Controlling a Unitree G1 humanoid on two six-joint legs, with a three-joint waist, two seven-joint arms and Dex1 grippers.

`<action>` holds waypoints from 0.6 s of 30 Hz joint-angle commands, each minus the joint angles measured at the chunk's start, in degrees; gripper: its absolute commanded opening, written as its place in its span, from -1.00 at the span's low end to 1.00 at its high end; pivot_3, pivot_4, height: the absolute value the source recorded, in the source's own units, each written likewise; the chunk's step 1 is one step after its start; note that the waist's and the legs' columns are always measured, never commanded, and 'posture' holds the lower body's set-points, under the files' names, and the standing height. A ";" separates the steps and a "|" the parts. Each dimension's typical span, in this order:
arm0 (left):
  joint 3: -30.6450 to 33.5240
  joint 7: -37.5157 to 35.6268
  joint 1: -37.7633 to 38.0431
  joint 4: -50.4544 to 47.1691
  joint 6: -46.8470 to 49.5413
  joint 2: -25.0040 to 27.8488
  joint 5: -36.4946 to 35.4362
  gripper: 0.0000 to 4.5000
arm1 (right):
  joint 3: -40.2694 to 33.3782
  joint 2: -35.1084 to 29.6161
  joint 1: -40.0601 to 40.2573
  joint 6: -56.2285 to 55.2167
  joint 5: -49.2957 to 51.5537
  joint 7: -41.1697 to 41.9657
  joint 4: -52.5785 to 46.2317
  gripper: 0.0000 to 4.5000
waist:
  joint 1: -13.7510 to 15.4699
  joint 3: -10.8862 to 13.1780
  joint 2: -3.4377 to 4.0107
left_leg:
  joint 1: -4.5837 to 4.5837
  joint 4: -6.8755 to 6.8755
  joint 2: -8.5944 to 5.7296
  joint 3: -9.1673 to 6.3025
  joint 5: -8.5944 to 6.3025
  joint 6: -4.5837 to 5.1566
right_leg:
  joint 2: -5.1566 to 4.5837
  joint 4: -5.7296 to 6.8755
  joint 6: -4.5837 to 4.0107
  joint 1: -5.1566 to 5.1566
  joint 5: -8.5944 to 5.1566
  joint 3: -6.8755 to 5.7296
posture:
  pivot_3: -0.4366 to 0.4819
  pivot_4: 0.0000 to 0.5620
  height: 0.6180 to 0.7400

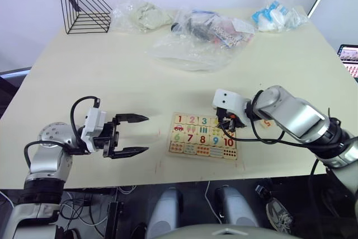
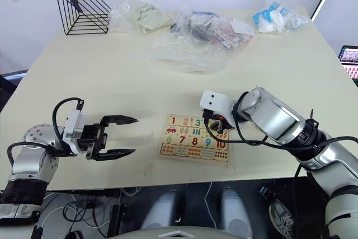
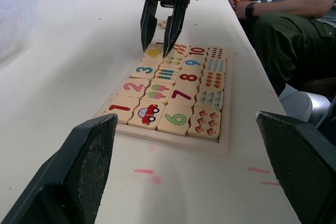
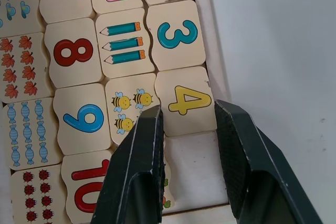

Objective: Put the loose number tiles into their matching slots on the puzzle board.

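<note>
Left eye view: plastic bags (image 1: 196,40) and a wire rack (image 1: 84,6) sit far behind the puzzle board (image 1: 202,136). The left gripper (image 1: 131,135) has spread jaws holding nothing, and the right gripper (image 4: 189,129) has its jaws closed on the 4 tile.

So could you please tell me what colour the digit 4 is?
Yellow, on the 4 tile; right wrist view shows it best.
</note>
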 commanded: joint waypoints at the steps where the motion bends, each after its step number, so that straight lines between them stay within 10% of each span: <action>1: 1.42 -1.11 0.22 -1.47 0.24 0.38 -0.21 1.00 | -0.31 0.09 -0.47 -1.23 -0.74 0.57 -0.44 -0.62 | 0.00 0.00 0.00 | 0.00 0.00 0.00 0.00 0.00 0.00 | 0.00 0.00 0.00 0.00 0.00 0.00 | -0.05 -0.47 1.00; 7: 1.28 -0.94 -0.05 -1.56 0.50 0.28 -0.11 1.00 | -0.03 0.04 -0.31 -2.50 -1.70 1.11 0.24 -0.62 | 0.00 0.00 0.00 | 0.00 0.00 0.00 0.00 0.00 0.00 | 0.00 0.00 0.00 0.00 0.00 0.00 | -0.05 -0.47 1.00; 15: 1.18 -0.87 -0.53 -1.27 0.56 -0.06 0.28 1.00 | -0.12 -0.61 0.07 -3.82 -2.49 2.80 0.57 0.98 | 0.00 0.00 0.00 | 0.00 0.00 0.00 0.00 0.00 0.00 | 0.00 0.00 0.00 0.00 0.00 0.00 | -0.05 -0.47 1.00; 18: 1.12 -0.89 -0.76 -1.11 0.56 -0.18 0.44 1.00 | -0.81 -0.98 0.10 -4.05 -2.58 3.41 0.52 0.98 | 0.00 0.00 0.00 | 0.00 0.00 0.00 0.00 0.00 0.00 | 0.00 0.00 0.00 0.00 0.00 0.00 | -0.05 -0.47 1.00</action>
